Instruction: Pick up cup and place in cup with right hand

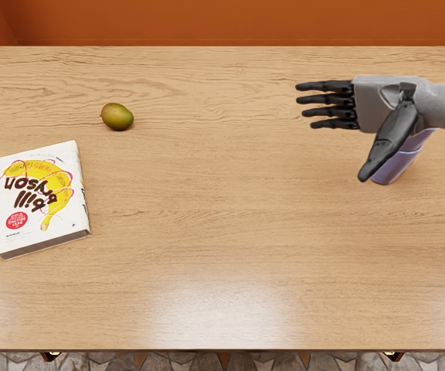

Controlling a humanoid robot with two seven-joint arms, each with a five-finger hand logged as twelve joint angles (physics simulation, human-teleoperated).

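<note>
At the right of the counter (230,232), the purple cup (402,164) is partly covered by the right hand (385,104). The fingers (327,100) are held straight and slightly apart, pointed left, with the thumb stretched toward the near side; nothing is gripped. A green-brown fruit (117,117) is seen at far left, and a book (37,193) is laid nearer, at the left edge.

Homelike place: wooden table (222,232), book (41,197)
</note>
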